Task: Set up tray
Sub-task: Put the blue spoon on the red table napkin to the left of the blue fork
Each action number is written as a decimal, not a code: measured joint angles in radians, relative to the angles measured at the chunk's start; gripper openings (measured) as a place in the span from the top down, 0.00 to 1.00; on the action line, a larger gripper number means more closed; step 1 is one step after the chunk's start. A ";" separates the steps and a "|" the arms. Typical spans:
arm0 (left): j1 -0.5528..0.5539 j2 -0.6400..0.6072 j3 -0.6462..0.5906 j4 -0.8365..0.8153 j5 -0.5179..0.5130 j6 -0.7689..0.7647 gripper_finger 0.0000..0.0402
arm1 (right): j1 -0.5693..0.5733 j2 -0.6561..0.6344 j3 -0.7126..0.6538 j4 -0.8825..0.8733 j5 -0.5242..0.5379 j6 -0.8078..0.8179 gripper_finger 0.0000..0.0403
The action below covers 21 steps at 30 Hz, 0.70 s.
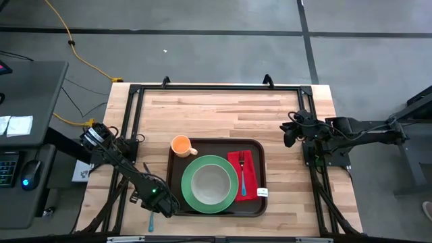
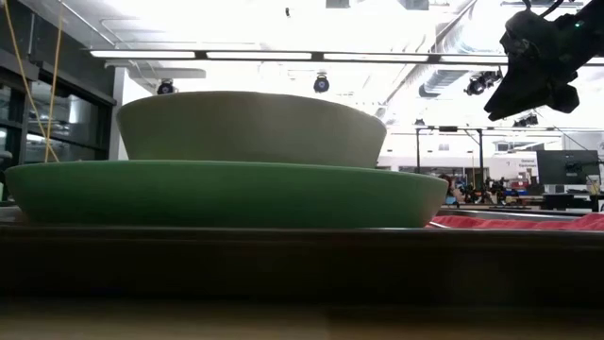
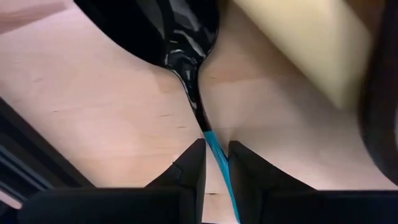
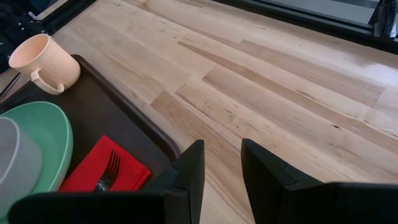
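Beside the dark brown rectangular plastic tray [image 1: 216,177], my left end effector [image 3: 216,163] is parted around the black-bowled, blue-handled spoon [image 3: 186,56]; I'd lift level, clearing the rim; right end effector [image 4: 222,163] waits, slightly parted, empty.

A grey concrete floor [image 1: 216,40] surrounds the tabletop [image 1: 223,111], crossed by dark seam lines. A yellow cable [image 1: 74,44] runs over it at ten o'clock. At nine o'clock stands a grey desk [image 1: 30,101] with a keyboard and mouse [image 1: 27,182]. In the low view, long ceiling lights [image 2: 255,55] glow overhead, with ducts and distant monitors [image 2: 578,168] at three o'clock.
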<state>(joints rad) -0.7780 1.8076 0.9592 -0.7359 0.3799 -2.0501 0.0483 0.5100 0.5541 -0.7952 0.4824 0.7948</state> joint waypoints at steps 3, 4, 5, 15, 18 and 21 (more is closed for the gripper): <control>0.000 0.001 0.000 -0.012 0.008 -0.001 0.76 | 0.000 0.000 0.000 0.000 0.000 0.000 0.79; 0.000 0.001 0.000 -0.016 0.009 -0.001 0.76 | 0.000 0.000 0.000 0.000 0.000 0.000 0.79; 0.000 0.001 0.000 -0.021 0.012 -0.001 0.76 | 0.000 0.000 0.000 0.000 0.000 0.000 0.79; 0.000 0.003 -0.002 -0.038 0.039 -0.010 0.76 | 0.000 0.000 0.000 0.000 0.000 0.000 0.79; 0.000 0.003 -0.003 -0.040 0.049 -0.016 0.76 | 0.000 0.000 0.000 0.000 0.000 0.000 0.79; 0.000 0.002 -0.003 -0.042 0.051 -0.016 0.76 | 0.000 0.000 0.000 0.000 0.000 -0.007 0.79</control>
<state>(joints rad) -0.7780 1.8099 0.9562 -0.7776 0.4313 -2.0659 0.0485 0.5099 0.5541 -0.7952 0.4824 0.7877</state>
